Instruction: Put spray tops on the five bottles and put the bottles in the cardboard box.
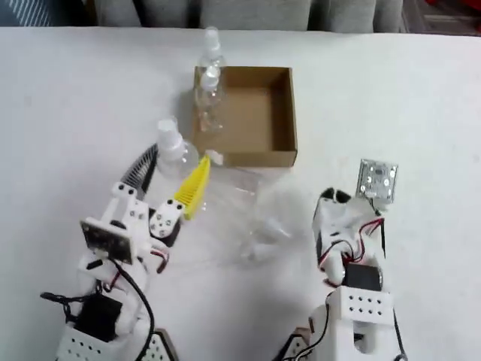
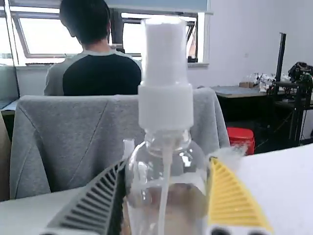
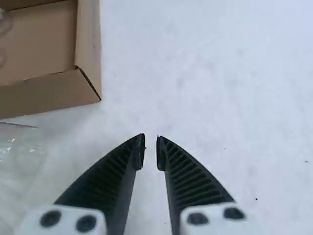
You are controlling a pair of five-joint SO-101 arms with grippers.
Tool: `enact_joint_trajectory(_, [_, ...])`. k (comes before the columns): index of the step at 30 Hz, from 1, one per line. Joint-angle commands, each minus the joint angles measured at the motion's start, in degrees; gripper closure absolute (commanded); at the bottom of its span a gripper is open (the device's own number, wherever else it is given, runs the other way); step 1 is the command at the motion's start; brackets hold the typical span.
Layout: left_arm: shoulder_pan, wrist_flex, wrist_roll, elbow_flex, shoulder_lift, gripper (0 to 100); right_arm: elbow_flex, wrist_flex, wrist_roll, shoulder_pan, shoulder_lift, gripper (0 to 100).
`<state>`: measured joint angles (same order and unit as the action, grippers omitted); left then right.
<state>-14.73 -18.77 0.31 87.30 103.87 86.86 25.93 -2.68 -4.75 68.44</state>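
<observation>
Just off the cardboard box's (image 1: 255, 158) near-left corner: the left gripper (image 1: 180, 158) pinches a clear spray bottle (image 2: 166, 191) by the body, white spray top (image 2: 165, 73) fitted. Likely light, thin-walled and slick, so hold mid-body with gentle squeeze. Right gripper (image 3: 149, 152) fingers are nearly pressed together, empty, above the table (image 3: 220, 73).

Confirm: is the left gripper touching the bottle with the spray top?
Touching. The left wrist view shows the left gripper closed on the bottle, pressing against both its sides.

White table (image 1: 421, 90), grey cloth-draped chair (image 2: 58, 142) behind it, red bin (image 2: 240, 138), windows (image 2: 44, 35) beyond
</observation>
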Motion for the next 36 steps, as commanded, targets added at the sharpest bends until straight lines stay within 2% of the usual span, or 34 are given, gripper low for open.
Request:
enact_joint_trajectory(1, [0.0,8.0,-0.4,-0.3,0.5,98,1.9,-4.5,0.6,-1.5,0.9,98.1])
enact_joint_trajectory(5, [0.0,14.4,-0.4,-0.4,-4.6,98,6.2,-7.3,0.6,-1.5,1.4,98.2])
enact_joint_trajectory(11, [0.0,32.5,-0.1,-6.0,-26.1,98,9.4,-11.3,0.6,-3.8,1.4,98.1])
enact_joint_trajectory(18, [0.0,38.8,-0.1,-19.3,-54.2,98,9.8,-12.1,0.6,-4.4,1.4,98.1])
enact_joint_trajectory(21, [0.0,44.2,-0.2,-23.1,-64.3,98,9.8,-12.1,0.6,-4.4,1.3,98.1])
enact_joint_trajectory(28, [0.3,60.1,-0.4,-27.0,-83.7,98,9.8,-12.1,0.6,-4.2,1.1,98.1])
enact_joint_trajectory(36, [3.8,68.0,0.0,-34.6,-103.9,98,9.8,-12.3,0.7,-4.1,1.3,98.1])
